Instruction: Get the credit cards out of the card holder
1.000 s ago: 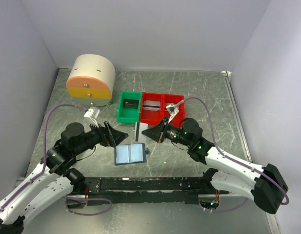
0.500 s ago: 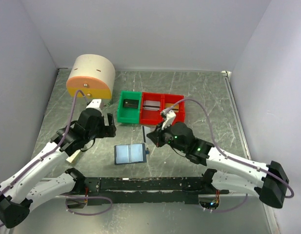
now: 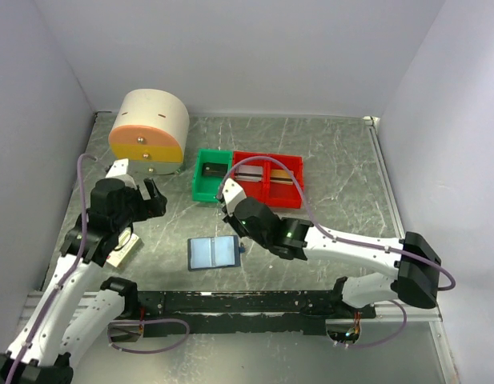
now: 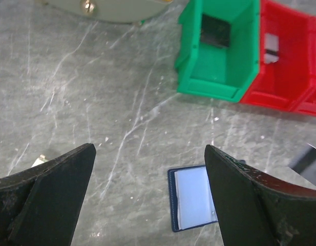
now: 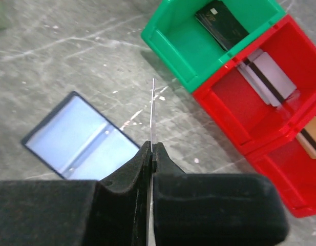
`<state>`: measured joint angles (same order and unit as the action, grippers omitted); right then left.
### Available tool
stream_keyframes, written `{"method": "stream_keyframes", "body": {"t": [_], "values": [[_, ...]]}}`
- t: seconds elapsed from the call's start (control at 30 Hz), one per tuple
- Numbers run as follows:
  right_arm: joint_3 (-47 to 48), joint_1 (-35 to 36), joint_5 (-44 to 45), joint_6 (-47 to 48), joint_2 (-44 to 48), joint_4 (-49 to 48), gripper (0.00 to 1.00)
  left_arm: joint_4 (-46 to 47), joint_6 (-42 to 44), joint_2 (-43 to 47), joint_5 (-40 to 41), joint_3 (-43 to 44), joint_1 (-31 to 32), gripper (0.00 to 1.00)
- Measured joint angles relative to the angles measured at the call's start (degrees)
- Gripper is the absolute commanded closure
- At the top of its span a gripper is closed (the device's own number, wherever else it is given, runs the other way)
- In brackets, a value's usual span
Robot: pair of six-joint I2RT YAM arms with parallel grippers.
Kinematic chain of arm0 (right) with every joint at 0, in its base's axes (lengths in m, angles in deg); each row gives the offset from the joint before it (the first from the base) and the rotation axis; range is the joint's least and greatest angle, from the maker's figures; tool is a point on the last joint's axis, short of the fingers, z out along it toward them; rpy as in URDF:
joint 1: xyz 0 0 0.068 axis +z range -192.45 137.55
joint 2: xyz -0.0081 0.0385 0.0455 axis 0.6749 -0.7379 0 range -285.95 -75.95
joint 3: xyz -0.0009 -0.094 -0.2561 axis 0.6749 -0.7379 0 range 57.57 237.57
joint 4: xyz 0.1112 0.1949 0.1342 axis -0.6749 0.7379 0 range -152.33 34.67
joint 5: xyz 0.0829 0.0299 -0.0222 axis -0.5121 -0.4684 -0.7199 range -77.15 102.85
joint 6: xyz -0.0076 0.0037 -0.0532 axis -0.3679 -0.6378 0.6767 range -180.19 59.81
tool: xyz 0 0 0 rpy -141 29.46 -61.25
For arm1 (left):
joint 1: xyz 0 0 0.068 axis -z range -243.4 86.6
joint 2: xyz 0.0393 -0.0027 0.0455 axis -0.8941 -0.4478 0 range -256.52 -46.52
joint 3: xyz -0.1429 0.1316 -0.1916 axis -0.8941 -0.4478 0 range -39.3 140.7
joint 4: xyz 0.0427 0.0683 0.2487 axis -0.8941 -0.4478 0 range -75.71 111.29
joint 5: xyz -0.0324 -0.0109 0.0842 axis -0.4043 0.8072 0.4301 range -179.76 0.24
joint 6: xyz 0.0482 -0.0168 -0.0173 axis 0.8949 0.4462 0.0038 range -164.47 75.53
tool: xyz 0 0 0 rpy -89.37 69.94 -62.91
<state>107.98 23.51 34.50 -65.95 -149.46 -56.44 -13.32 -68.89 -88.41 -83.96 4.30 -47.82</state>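
Navy outside and pale blue-grey inside, the card holder (image 3: 214, 253) lies spread open and flat on the grey marbled table (image 3: 335, 152), in front of the bins and between my two arms. My right gripper (image 5: 151, 149) is clamped on a thin card (image 5: 152, 110), which the right wrist view shows edge-on as a pale line sticking out from between the fingers. It hangs above the table between the holder's far edge and the green bin (image 5: 181, 54); from this angle I cannot tell its colour. A dark card (image 5: 222, 23) lies in the green bin. The red bin (image 5: 219, 102) beside it holds a pale grey card with a dark stripe (image 5: 268, 77) in the compartment next to the green one, and a gold-tan card (image 5: 309, 137) in the further compartment. My left gripper (image 4: 147, 169) is spread wide and grasps nothing; it hovers over bare table to the left of the holder, apart from it. In the top view a cream box (image 3: 122, 252) shows partly from under the left arm, and a round cream drawer unit (image 3: 150, 120) stands at the back left.
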Motion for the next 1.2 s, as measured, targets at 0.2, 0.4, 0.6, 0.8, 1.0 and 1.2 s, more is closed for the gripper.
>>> {"method": "stream_keyframes", "body": {"t": [0.2,0.4,0.6,0.8,1.0,1.2], "values": [[4.1,-5.3,1.0,5.7,-3.8,2.5,1.00,2.4,0.1,4.2,-2.1,-0.7,0.0,0.00],[11.3,-12.5,2.0,12.7,-9.7,4.6,1.00,2.1,0.0,2.6,-2.1,-0.7,0.0,0.00],[20.2,-16.4,2.7,22.7,-20.3,7.6,1.00,2.2,0.1,4.0,-2.1,-0.7,0.0,0.00],[23.1,-18.5,1.7,30.8,-27.0,8.9,1.00,2.3,0.5,5.1,-2.1,-0.9,0.0,0.00],[23.5,-20.7,-0.9,37.4,-30.8,7.7,1.00,2.3,1.1,4.9,-2.6,-0.9,0.0,0.00],[24.2,-23.4,-3.5,42.6,-33.9,4.7,1.00,2.4,1.6,4.9,-3.5,-1.0,0.0,0.00]]}}
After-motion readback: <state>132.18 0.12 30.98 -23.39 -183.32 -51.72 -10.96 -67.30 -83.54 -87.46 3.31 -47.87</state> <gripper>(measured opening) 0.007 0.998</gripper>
